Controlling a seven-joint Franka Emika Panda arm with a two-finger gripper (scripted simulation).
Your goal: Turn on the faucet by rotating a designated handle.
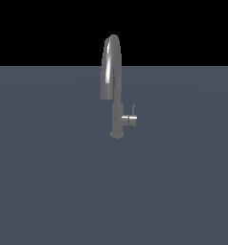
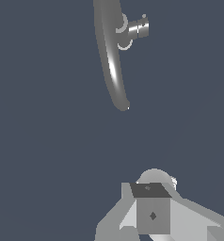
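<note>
The faucet (image 1: 117,103) looks rigid, smooth metal — best worked by the thin lever on its handle (image 1: 131,118); whether the jaws are spread or closed cannot be told.

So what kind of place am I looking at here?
Likely a simulated test scene, not a real kitchen: a tall grey metallic gooseneck faucet with a short cylindrical side handle stands alone on a plain blue-grey floor.
</note>
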